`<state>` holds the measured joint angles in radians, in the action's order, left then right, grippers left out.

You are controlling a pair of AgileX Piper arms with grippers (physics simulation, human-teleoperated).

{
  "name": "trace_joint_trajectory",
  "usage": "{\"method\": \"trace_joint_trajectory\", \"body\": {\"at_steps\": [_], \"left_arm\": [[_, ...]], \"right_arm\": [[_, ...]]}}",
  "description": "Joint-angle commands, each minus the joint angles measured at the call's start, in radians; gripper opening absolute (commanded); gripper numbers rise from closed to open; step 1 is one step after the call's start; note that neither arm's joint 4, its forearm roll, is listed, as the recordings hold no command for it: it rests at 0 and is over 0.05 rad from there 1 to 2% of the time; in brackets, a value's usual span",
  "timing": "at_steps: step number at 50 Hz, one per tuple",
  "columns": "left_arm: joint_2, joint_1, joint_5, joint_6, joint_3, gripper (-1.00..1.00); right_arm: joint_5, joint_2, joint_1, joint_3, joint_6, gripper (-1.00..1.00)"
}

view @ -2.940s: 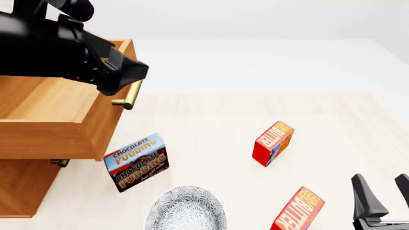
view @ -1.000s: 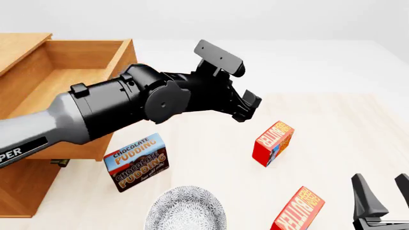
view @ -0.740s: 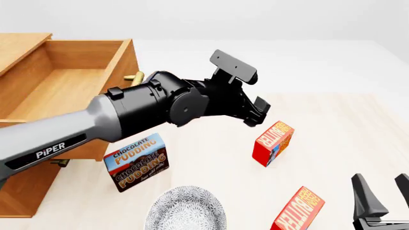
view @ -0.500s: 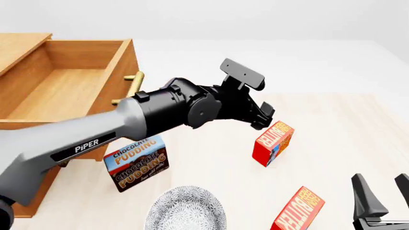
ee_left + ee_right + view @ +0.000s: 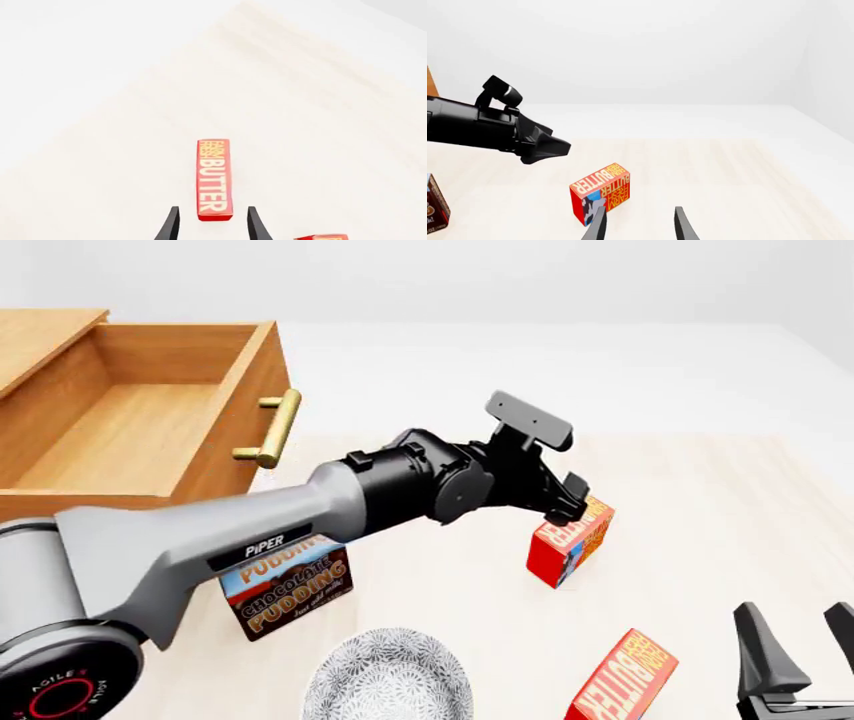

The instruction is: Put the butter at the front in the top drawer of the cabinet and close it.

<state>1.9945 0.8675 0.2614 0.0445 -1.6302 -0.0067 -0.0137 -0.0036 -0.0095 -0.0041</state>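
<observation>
The left gripper (image 5: 577, 498), jaws open, is above and short of the far butter (image 5: 571, 542). Risk: "front" may mean the near twin (image 5: 625, 680), and a misaligned descent tips the carton.

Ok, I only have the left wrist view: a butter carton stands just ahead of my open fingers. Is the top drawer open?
Observer: Yes, the top drawer is pulled well out.
Operator: Where's the right gripper?
Observer: The right gripper is open, low at the near right, beside a second butter carton.
Operator: Anything else on the table?
Observer: A chocolate pudding box stands near the drawer's front, with a patterned plate nearer the camera.
</observation>
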Motion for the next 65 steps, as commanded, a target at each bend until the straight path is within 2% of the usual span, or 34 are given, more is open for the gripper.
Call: {"method": "trace_joint_trajectory", "body": {"at_steps": [1,65], "left_arm": [[0.037,0.005,-0.028,0.019,-0.008,1.00],[0.178,0.006,-0.122,0.077,-0.023,1.00]], "right_arm": [[0.001,0.003,0.001,0.002,0.000,1.00],[0.004,0.005,0.001,0.003,0.000,1.00]]}}
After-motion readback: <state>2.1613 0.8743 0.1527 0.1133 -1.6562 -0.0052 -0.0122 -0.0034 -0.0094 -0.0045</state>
